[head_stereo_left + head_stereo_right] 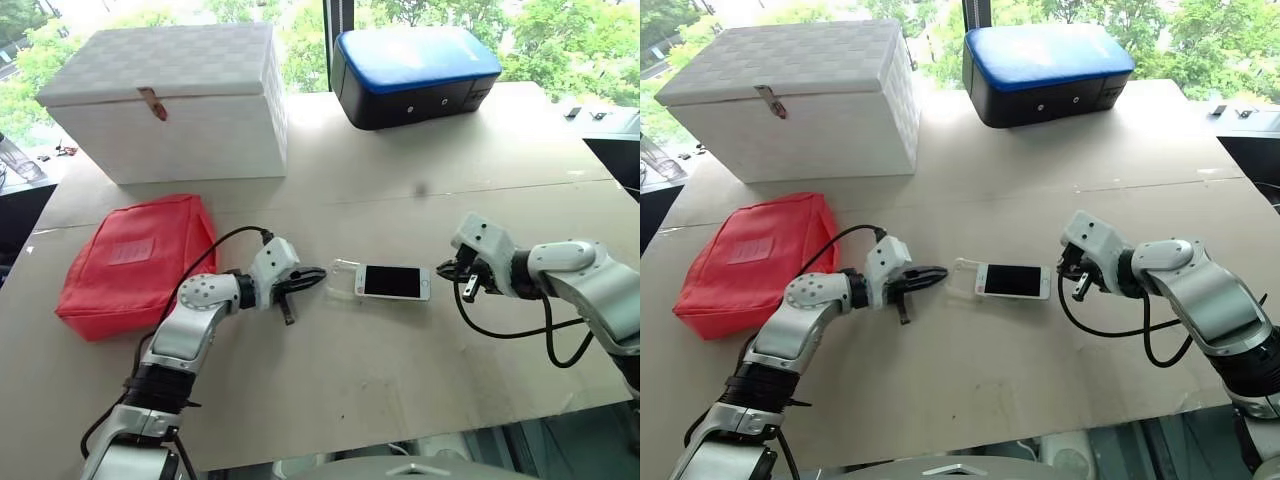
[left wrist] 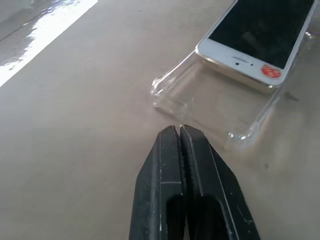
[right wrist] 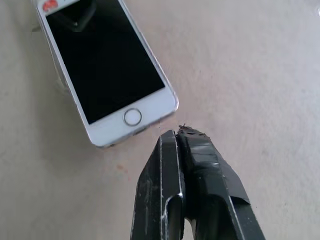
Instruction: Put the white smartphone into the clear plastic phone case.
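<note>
**Both jaws pressed together, phone half-seated in its case**

Jaws on both arms are pressed flat together and hold nothing. The left gripper (image 2: pixel 180 131) has its tip just short of the open end of the clear plastic phone case (image 2: pixel 210 107); the right gripper (image 3: pixel 178 132) sits just off the home-button corner of the white smartphone (image 3: pixel 102 65).

That phone lies screen-up near the middle of the table (image 1: pixel 420 400), between the two grippers. Its earpiece end rests inside the case, while the end of the case nearest the left gripper is still bare, so the phone looks slid partly in and not seated. The home-button end appears to stick out past the case, though the clear rim there is hard to trace. What seems left is pushing the phone along until it fills the shell and its edges snap under the rim.

Bare tabletop surrounds the pair on every side. A red pouch (image 1: pixel 135 265) lies well off to the left, a white box (image 1: pixel 170 100) and a blue-topped case (image 1: pixel 415 75) stand far back, and the table's near edge is well clear.
</note>
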{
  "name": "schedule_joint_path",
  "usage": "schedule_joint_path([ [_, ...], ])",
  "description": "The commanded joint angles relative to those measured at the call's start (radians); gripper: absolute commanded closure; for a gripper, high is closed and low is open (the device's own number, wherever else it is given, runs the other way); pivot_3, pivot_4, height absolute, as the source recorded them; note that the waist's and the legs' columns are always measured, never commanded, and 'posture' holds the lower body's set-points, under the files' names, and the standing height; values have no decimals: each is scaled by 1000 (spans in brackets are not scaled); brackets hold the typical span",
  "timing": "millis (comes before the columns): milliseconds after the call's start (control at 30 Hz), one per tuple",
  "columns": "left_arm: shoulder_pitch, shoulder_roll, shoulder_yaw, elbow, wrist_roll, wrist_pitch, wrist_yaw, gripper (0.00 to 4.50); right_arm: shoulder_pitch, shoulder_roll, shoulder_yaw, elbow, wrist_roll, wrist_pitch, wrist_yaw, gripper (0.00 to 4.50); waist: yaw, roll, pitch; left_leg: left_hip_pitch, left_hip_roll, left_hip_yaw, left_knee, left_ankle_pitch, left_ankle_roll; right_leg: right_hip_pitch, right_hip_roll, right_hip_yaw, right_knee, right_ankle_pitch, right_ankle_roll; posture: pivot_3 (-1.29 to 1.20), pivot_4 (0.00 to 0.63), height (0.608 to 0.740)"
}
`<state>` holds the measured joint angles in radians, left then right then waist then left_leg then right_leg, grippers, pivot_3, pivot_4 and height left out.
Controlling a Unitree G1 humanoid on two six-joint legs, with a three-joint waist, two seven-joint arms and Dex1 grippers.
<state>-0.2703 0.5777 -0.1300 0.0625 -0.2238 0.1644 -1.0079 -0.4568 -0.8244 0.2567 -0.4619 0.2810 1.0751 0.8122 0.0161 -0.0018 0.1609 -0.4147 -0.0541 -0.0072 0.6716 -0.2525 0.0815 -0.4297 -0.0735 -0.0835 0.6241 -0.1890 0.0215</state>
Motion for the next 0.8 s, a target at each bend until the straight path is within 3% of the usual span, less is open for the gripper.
schedule_joint_path([
  [33, 4, 2, -15, -60, -12, 21, -19, 4420, -33, 26, 62, 9, -22, -18, -15, 4500, -1, 0, 0, 0, 0, 0, 0, 0, 0, 0, 0, 0, 0, 0, 0, 0, 150, 740],
  [800, 85, 3, -12, -258, -21, 163, 49, 4420, -82, -2, 131, -21, 10, -36, 72, 4500, 2, -2, 1, -1, 0, 0, 0, 0, 0, 0, 0, 0, -1, 0, 0, 0, 150, 740],
])
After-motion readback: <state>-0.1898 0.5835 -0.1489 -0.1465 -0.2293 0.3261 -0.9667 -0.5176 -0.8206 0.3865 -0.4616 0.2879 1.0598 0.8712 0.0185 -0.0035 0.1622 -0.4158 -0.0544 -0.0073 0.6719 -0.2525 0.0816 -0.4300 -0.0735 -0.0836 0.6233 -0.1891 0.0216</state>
